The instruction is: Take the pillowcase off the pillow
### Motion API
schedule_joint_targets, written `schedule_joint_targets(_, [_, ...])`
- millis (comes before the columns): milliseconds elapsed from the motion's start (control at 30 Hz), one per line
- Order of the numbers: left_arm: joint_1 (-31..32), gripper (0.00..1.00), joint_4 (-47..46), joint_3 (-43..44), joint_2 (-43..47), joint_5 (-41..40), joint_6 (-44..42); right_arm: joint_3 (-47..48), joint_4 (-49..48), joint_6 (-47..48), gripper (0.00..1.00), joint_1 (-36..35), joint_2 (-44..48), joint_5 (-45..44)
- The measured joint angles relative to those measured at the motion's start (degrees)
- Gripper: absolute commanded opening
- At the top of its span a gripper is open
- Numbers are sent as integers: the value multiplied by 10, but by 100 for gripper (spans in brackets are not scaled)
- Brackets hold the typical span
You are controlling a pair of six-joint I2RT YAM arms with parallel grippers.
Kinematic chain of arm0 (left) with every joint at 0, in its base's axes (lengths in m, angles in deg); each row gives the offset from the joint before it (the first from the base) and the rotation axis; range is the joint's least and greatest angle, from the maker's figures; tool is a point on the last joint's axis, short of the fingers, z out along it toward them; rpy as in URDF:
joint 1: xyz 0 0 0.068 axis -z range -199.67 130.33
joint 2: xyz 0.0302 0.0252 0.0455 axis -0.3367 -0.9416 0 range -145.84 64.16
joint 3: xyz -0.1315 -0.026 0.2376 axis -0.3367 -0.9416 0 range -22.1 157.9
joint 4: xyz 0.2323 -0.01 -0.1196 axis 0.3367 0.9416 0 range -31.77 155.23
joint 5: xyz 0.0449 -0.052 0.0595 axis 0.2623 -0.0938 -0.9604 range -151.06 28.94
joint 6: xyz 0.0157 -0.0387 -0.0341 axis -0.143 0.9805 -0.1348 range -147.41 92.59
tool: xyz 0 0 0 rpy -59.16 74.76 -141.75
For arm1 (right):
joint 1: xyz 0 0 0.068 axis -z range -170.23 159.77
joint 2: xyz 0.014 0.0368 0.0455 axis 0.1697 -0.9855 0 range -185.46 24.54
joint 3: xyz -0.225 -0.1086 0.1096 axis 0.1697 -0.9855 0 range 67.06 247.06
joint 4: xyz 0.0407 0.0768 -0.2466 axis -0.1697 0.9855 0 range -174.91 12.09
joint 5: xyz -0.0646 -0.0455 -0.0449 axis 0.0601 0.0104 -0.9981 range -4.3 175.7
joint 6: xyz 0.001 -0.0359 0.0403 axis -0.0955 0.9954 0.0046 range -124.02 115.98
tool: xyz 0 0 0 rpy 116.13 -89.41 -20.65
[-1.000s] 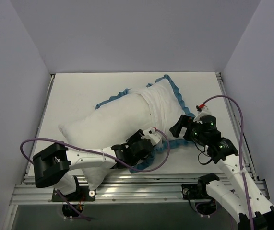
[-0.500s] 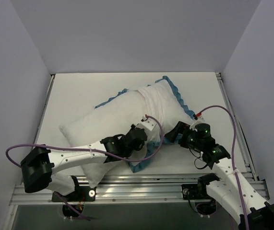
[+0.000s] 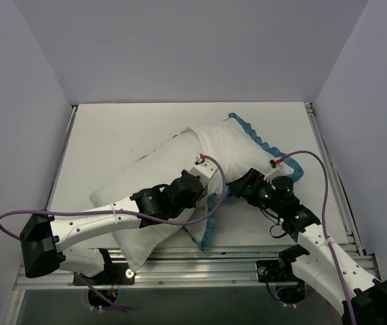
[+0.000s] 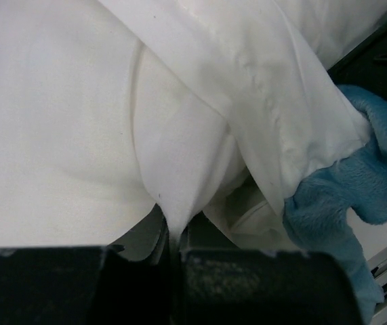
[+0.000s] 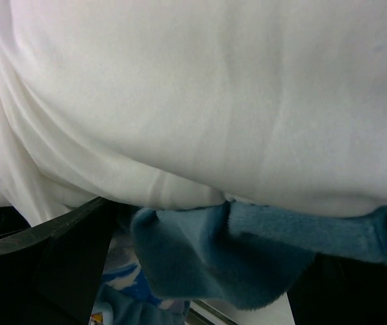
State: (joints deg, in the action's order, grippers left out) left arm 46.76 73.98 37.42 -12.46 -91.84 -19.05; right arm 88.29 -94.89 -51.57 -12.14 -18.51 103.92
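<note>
One pillow (image 3: 122, 186), one pillowcase (image 3: 230, 145), left gripper (image 4: 173, 237) pinching pillow, right gripper (image 5: 203, 271) spread wide

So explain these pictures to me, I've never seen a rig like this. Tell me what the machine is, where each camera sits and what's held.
These are two robot arms bolted to a white table, each ending in a two-finger gripper. The wide picture looks down from above and behind them. The two close-ups come from cameras on the wrists. On the table lies a plump white pillow, partly out of its pillowcase. The left gripper is shut on a pinch of the pillow. The right gripper is open, jaws either side of the pillowcase's teal ruffle.
</note>
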Motion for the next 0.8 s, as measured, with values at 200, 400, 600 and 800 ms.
schedule_joint_targets(200, [0, 2, 5, 0, 3, 2, 7, 0, -22, -9, 48, -6, -10, -8])
schedule_joint_targets(400, [-7, 2, 13, -17, 28, 3, 20, 15, -26, -5, 0, -12, -28, -10])
schedule_joint_targets(600, [-55, 2, 26, -22, 48, 4, 38, 100, 48, 21, 0, -12, -43, -48])
schedule_joint_targets(800, [-113, 2, 57, -24, 79, -1, 62, 231, 151, 74, 0, 60, -68, -88])
